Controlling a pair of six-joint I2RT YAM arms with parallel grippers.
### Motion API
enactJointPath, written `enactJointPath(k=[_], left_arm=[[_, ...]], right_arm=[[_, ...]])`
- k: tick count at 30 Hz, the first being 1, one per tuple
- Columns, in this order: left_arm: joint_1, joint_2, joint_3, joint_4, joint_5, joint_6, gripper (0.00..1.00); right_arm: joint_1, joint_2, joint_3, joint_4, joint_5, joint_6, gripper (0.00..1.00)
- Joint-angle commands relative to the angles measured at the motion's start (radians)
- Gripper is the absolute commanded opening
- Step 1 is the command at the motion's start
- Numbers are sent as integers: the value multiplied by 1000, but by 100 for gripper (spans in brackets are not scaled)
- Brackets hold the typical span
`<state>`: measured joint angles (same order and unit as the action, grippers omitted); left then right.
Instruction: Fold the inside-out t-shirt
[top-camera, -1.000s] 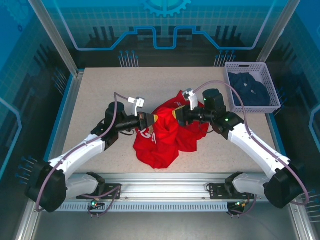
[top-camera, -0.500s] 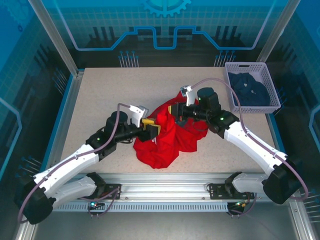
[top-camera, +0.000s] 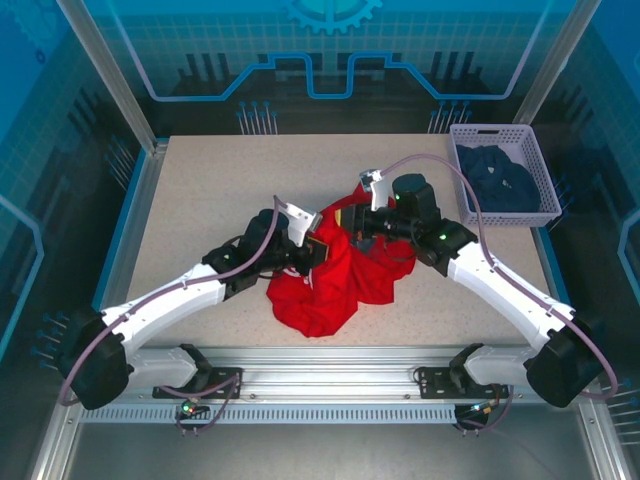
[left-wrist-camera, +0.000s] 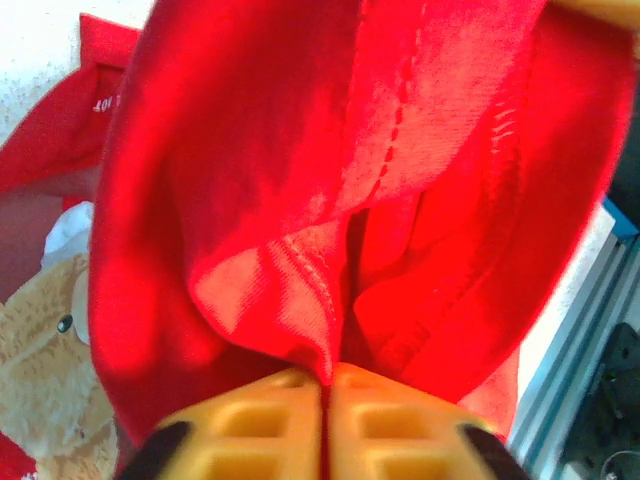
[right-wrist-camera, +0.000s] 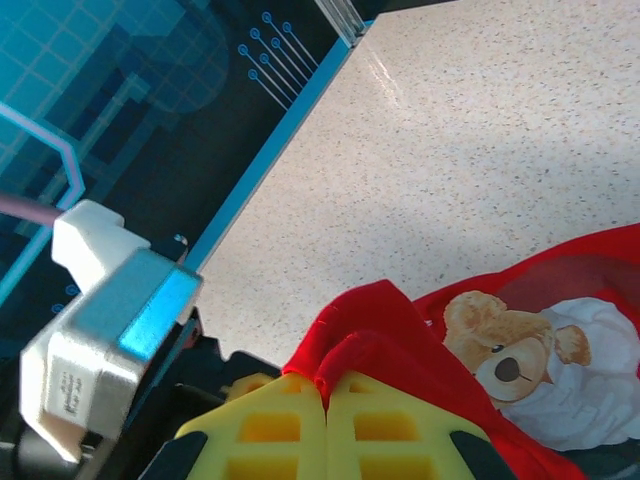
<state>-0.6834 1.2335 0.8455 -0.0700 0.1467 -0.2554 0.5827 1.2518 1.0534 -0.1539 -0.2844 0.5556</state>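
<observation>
Left wrist view: the left fingers (left-wrist-camera: 270, 420) are clenched on a stitched hem fold of the inside-out t-shirt (top-camera: 335, 285), which lies bunched in the middle of the bench (top-camera: 200, 180). The right fingers (right-wrist-camera: 275, 420) pinch another red fold beside the bear print (right-wrist-camera: 505, 365). Half a second ago the left fingers were already shut at the shirt's left side; now they sit further in, still shut.
</observation>
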Motion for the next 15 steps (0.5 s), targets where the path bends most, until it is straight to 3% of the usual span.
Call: enactJointPath(k=[1,8,15], left_arm=[[22,-34,6,63,54,-5,0],[109,-209,-144,322,416,-118,0],[259,-283,-272,569,563,-333,0]], right_arm=[[4,-36,4,-35,55,-57,0],[-39,-43,7,-71,81,-99,0],[-64,-2,74,-151,28,-156,0]])
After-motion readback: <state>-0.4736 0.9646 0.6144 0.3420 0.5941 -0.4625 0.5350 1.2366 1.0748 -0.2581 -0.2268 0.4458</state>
